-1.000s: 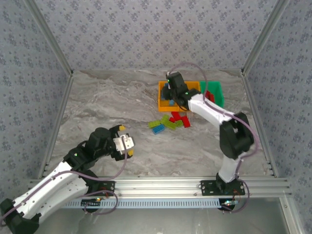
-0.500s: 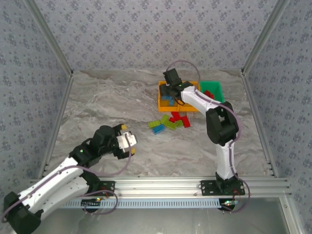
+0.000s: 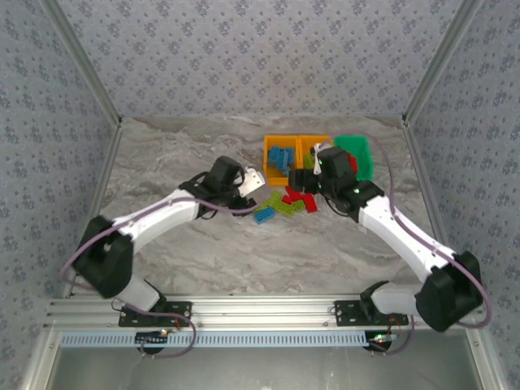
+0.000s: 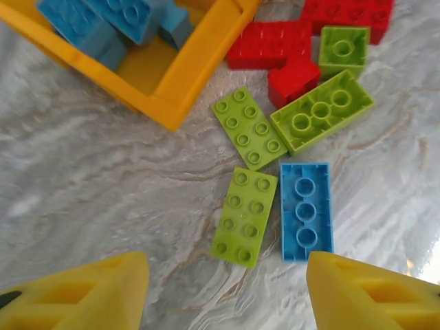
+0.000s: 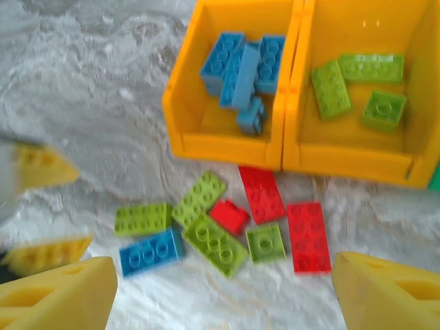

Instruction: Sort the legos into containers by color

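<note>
The left end effector [image 4: 221,278] hung low over the loose pile, its yellow fingers [image 4: 89,292] standing apart with nothing between them. The right end effector [image 5: 220,292] was likewise spread wide and empty, looking down on the same pile from the other side.

On the desk [image 4: 103,192] lay one blue brick [image 4: 306,210] with a lime brick [image 4: 244,216] just beside its long edge. More lime pieces and several red bricks [image 5: 265,192] lay beyond it. The first orange bin [image 5: 185,141] held blue bricks and the second orange bin [image 5: 357,161], touching it, held lime ones. The green bin [image 3: 364,154] stood at the far right, partly hidden by the right arm.

The lime brick beside the blue one looked the likeliest target for the left arm, and its neighbour was the main hazard. A finger coming down in so narrow a gap could land on the blue brick, or pinch both and carry a blue piece into the lime bin. A finger set on a brick's edge could also skid it across the smooth desk. With both arms crowding one small patch, the fingers could clash if they descended together. A low carry toward the lime bin could catch its rim.
</note>
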Robot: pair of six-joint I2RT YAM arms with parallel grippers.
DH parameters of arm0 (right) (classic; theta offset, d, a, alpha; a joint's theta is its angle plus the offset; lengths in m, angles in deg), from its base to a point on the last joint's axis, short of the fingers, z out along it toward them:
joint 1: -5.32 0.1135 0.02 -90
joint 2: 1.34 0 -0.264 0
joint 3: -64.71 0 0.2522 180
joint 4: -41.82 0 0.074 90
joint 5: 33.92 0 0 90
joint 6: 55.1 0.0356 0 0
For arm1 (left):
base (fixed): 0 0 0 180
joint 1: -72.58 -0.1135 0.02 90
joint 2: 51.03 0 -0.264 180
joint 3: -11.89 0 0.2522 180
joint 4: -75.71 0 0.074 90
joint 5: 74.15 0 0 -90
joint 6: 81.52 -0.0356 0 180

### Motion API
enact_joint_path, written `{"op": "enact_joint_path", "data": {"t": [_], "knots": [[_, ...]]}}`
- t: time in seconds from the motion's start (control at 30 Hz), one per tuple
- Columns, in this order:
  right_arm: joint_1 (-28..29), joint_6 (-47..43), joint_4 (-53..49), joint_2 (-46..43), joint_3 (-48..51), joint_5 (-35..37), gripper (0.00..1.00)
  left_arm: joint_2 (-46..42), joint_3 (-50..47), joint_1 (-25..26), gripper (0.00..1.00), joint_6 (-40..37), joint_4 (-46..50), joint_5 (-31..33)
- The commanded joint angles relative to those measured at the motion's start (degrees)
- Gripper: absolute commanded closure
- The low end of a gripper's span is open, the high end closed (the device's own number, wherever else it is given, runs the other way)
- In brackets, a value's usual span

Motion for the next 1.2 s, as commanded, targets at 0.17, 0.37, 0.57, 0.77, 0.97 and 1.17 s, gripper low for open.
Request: {"op": "enact_joint_path", "data": {"t": [0.17, 0.37, 0.57, 0.77, 0.97, 1.17], "knots": [[0.20, 2.21, -8.96, -12.27, 4.87, 1.66, 0.12, 15.65, 16.46, -0.57, 0.38, 10.81, 10.53, -5.61], [0.12, 2.87, -13.83, -16.57, 5.05, 2.15, 0.10, 19.97, 18.33, -1.02, 0.41, 12.69, 15.35, -7.29], [0.33, 5.36, -17.67, -22.41, 6.28, 2.58, 0.09, 17.69, 13.31, -4.16, 0.49, 14.93, 16.10, -7.39], [0.67, 7.77, -21.14, -27.00, 6.96, 3.87, 0.08, 11.88, 5.80, -7.92, 0.52, 18.51, 11.53, -4.54], [1.56, 10.14, -22.38, -28.51, 7.18, 4.06, 0.08, 6.18, 1.88, -7.79, 0.25, 16.90, 7.72, -12.10], [3.16, 11.72, -22.19, -28.93, 7.59, 5.07, 0.07, 7.56, 1.57, -7.34, 0.22, 14.34, 11.42, -7.73]]}}
